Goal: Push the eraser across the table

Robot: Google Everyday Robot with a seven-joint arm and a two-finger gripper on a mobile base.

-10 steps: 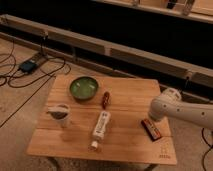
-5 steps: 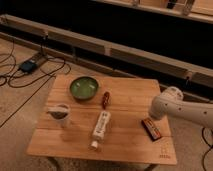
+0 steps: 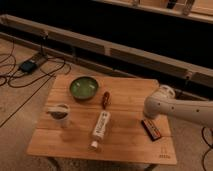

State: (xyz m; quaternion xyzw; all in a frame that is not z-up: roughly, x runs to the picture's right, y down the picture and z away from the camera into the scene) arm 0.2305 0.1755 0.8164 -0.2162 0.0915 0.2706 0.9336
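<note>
A: Where's the eraser?

B: The small flat eraser with dark edges and an orange-red top (image 3: 151,129) lies at the lower right of the low light wooden plank table (image 3: 125,145), angled, close to the table's right edge and just above the small dark logo (image 3: 162,156) in the corner.

A: Room to slide it?

B: Bare wood runs leftward from it as far as the white bottle lying on its side (image 3: 100,128) at centre.

A: And the gripper?

B: The white arm (image 3: 182,108) comes in from the right; the gripper (image 3: 148,116) sits at its end just above the eraser (I cannot tell its state).

A: What else?

B: A slim red pen-like thing (image 3: 105,99), a green round bowl (image 3: 83,88) at upper centre, and a pale cup (image 3: 60,115) at left.
</note>
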